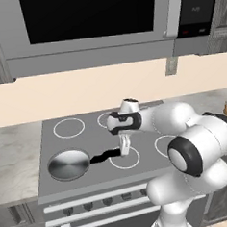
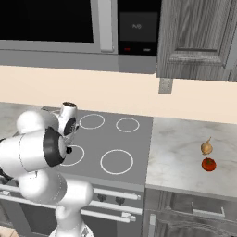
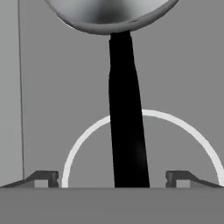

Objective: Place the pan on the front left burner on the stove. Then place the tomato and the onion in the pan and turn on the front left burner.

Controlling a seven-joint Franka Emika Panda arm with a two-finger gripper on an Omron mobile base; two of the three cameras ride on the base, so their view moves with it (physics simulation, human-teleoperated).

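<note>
The steel pan sits at the front left of the stove and covers the front left burner. Its black handle points right, toward the front middle ring. My gripper hangs straight down over the end of that handle. In the hand view the gripper is open, with the handle between the fingertips and a gap on each side. The pan's rim is at the top of that view. The onion and the tomato lie close together on the counter right of the stove.
A microwave hangs above the stove, over the arm. Dark knobs and pale bar handles run along the stove's front. A marble counter lies to the right, with wooden cabinets above it.
</note>
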